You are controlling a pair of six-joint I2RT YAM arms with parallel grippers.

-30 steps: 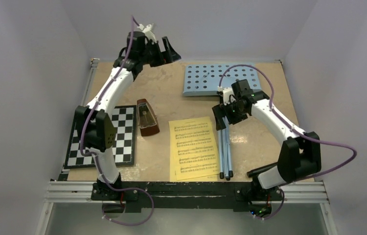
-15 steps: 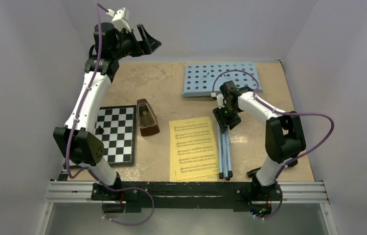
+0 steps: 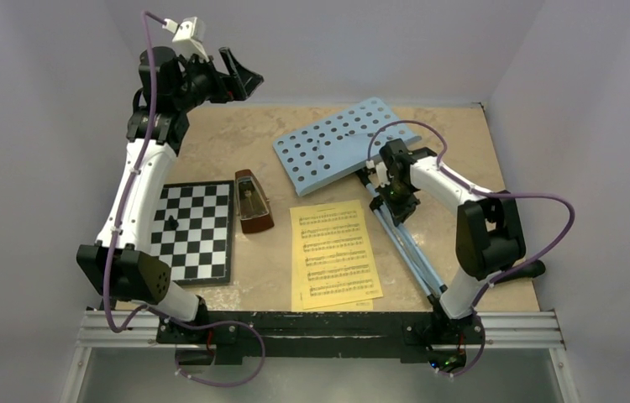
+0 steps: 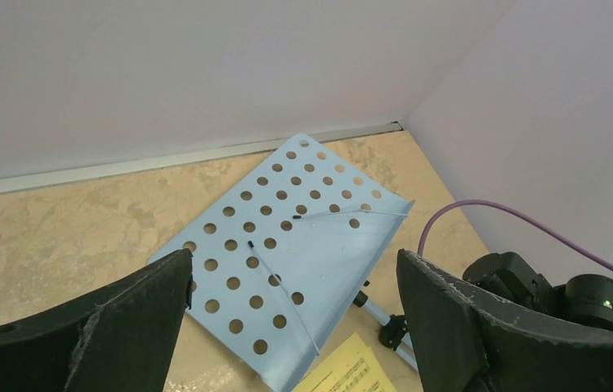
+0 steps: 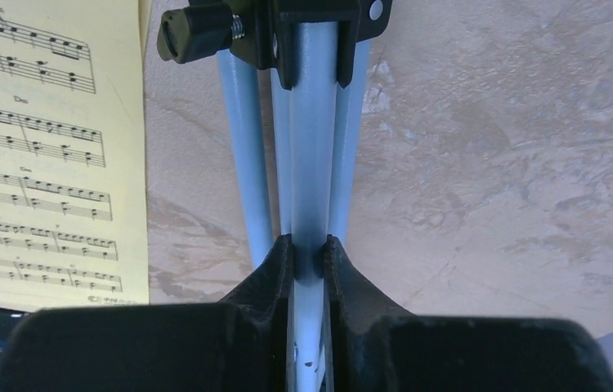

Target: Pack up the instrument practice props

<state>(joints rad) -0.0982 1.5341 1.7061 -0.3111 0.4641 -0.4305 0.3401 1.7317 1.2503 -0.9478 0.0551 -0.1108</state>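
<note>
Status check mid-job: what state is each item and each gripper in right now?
music stand, legs folded together, clamped by right gripper
yellow sheets, lying flat, untouched
metronome, upright, untouched
chessboard, lying flat, black piece standing on it
left gripper, open, raised, empty
right gripper, shut on music stand

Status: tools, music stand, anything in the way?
Right tool shut on music stand pole. Left tool open, high, holding nothing. Yellow sheets close beside the pole.
</note>
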